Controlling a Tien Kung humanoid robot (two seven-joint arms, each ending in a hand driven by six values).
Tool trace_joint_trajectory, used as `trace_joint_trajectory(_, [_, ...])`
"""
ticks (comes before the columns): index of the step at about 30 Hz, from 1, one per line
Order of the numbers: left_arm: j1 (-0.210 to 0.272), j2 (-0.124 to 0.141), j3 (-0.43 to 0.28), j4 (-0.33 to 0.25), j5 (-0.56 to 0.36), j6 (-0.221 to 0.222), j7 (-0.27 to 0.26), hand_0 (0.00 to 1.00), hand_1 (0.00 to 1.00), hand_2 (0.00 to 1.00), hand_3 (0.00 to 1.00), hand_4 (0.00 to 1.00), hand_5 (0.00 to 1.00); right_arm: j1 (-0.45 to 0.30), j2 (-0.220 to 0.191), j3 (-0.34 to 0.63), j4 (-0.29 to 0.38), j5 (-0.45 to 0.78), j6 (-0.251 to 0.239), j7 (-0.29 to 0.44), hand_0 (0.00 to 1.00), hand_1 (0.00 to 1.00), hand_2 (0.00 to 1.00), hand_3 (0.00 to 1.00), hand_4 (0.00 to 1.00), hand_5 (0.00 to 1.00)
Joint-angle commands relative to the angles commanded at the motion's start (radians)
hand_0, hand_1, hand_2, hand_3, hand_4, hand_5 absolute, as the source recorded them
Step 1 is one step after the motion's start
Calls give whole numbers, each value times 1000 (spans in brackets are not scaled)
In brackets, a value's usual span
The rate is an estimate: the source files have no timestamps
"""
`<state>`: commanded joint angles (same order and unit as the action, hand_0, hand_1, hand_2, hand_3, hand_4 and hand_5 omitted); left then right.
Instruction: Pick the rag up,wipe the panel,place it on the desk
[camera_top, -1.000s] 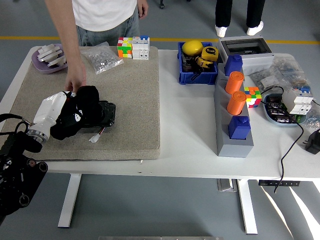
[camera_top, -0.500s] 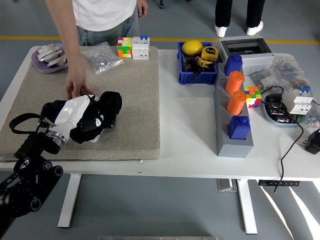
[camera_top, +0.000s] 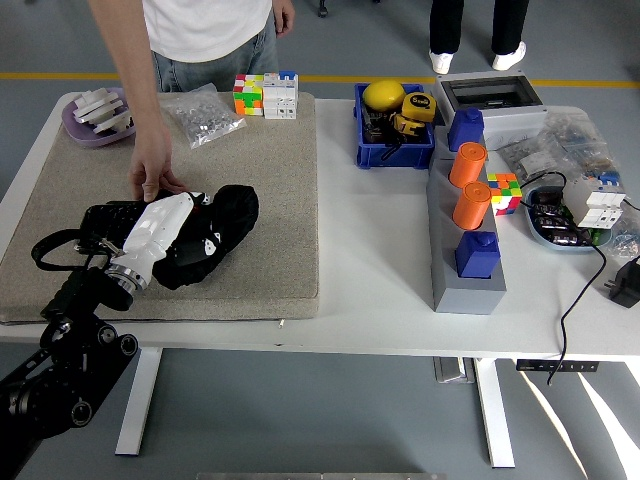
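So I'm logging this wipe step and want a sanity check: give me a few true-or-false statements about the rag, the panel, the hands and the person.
1. The left hand grips the black rag. True.
2. The rag lies on the bare white table. False: it is on the beige mat, partly over the black panel.
3. A person's hand rests at the panel's far edge. True.
4. The right hand is also on the rag. False: it is out of view.

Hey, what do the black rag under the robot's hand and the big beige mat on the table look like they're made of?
The black rag looks like soft matte cloth: it bunches and folds under the left hand. The beige mat looks like dense felt or short-pile carpet, judging by its speckled, non-shiny surface and thick edge.
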<state>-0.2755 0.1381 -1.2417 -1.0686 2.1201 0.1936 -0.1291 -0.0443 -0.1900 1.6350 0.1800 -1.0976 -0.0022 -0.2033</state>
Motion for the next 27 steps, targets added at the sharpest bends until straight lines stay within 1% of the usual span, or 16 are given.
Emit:
trace_joint_trajectory(9, [11, 14, -90, 19, 17, -4, 2, 303, 178, 544, 373, 2, 2, 0, 1, 0, 0, 1, 0, 0, 760, 622, 686, 637, 998, 537])
trace_joint_trajectory(17, [13, 30, -150, 44, 22, -6, -1, 303, 179, 544, 375, 2, 2, 1, 0, -5, 0, 7, 0, -1, 760, 622, 686, 637, 998, 537])
trace_joint_trajectory(27, [14, 52, -262, 82, 52, -7, -4, 303, 179, 542, 375, 2, 2, 2, -1, -5, 0, 4, 0, -7, 761, 622, 686, 637, 998, 537])
